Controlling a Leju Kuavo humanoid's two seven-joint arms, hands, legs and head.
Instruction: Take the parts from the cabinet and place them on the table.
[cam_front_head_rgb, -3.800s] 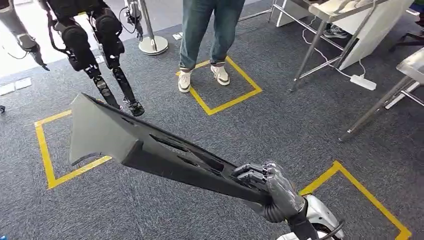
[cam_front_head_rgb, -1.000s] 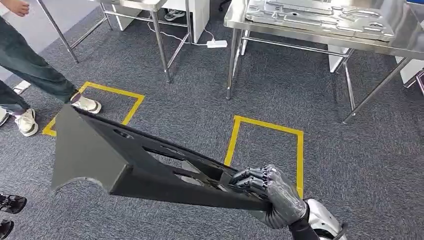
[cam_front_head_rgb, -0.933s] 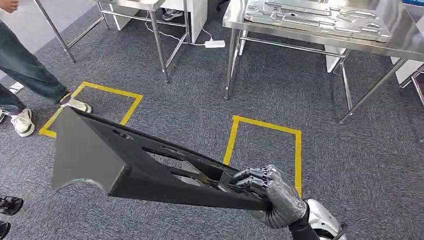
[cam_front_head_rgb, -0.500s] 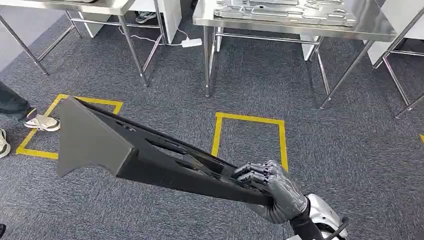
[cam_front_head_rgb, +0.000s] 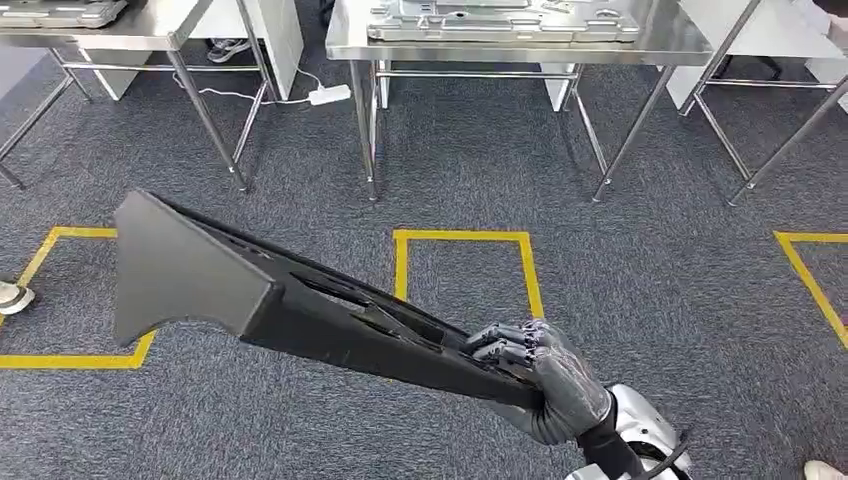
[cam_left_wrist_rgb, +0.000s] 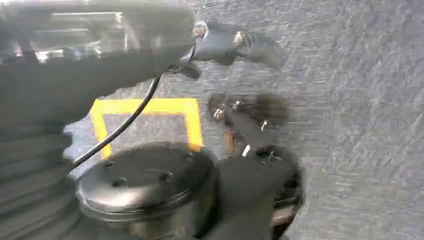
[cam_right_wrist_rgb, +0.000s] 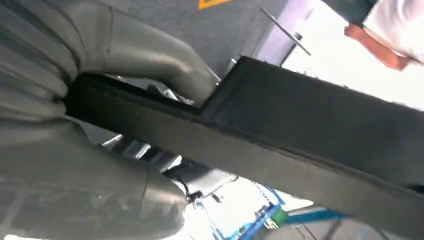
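A long dark part (cam_front_head_rgb: 250, 290) with slots along it slants over the carpet, its wide end up to the left. My right hand (cam_front_head_rgb: 545, 385) grips its narrow end low in the head view. The right wrist view shows that hand's thumb (cam_right_wrist_rgb: 145, 62) wrapped over the part's edge (cam_right_wrist_rgb: 310, 130). Straight ahead stands a steel table (cam_front_head_rgb: 500, 50) with grey pressed metal parts (cam_front_head_rgb: 500, 18) lying on it. In the blurred left wrist view, my left hand (cam_left_wrist_rgb: 35, 150) hangs over the floor, and how its fingers lie cannot be made out.
A second steel table (cam_front_head_rgb: 110, 30) stands at the far left, and table legs (cam_front_head_rgb: 760, 150) at the far right. Yellow taped squares (cam_front_head_rgb: 465, 237) mark the grey carpet. A shoe (cam_front_head_rgb: 10, 297) shows at the left edge. A person's arm (cam_right_wrist_rgb: 380, 45) is in the right wrist view.
The camera has turned, so the whole scene has slid left: the table with metal parts is now straight ahead and the person's legs have left the picture. My right hand still holds the part.
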